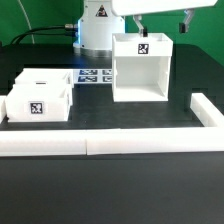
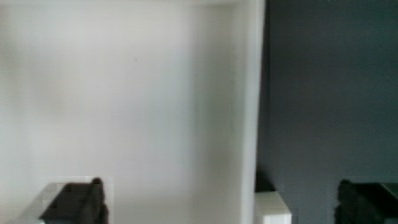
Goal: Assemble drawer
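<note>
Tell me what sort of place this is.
Likely a robotics lab bench: a black tabletop fenced by a long low white border wall, a flat white marker board, and a tall white plastic open-fronted drawer housing wearing a square marker.

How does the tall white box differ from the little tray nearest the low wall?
The tall box stands far higher than the front tray. The box sits beneath the open hand at the exterior view's right; the tray lies at that view's left, beside a second tray. Both are white and carry a black-and-white square marker.
</note>
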You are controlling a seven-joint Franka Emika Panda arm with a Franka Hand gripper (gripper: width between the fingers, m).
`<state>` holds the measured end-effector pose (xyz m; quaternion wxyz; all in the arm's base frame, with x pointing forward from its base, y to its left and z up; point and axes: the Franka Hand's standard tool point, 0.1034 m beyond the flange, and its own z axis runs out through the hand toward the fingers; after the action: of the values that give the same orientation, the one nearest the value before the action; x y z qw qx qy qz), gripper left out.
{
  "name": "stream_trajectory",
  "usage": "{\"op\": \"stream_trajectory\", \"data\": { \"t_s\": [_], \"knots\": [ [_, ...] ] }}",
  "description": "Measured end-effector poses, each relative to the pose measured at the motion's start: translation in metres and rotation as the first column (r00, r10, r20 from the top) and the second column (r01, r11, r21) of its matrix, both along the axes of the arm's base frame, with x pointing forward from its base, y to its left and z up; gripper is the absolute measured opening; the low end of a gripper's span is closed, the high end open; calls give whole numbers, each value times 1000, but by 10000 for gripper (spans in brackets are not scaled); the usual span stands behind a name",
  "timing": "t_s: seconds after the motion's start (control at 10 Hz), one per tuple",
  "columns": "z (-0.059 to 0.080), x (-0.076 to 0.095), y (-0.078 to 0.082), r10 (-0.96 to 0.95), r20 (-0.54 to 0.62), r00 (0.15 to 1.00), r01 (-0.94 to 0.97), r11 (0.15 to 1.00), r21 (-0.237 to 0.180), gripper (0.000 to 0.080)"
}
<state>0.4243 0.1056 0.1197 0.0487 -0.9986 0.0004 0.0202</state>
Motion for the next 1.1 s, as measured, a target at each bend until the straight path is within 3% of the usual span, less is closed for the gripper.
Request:
{"op": "stream_trajectory", "data": {
  "t_s": [0.3,0.5,0.7,0.8,0.9,1.0,1.1],
  "knots": [
    [-21,-14,9,-13,-4,1000,13,1000,-5,649],
    [-23,-16,12,-32,-9,999,32,999,-11,649],
    [-23,-16,12,-33,-9,999,32,999,-10,392],
    [-23,-16,12,-33,-10,999,32,999,-10,392],
    [-23,-16,12,-33,-10,999,32,999,-10,209],
    [-23,-16,12,-33,-10,999,33,999,-10,82],
    [-23,-15,12,-33,-9,999,33,999,-10,82]
  ]
}}
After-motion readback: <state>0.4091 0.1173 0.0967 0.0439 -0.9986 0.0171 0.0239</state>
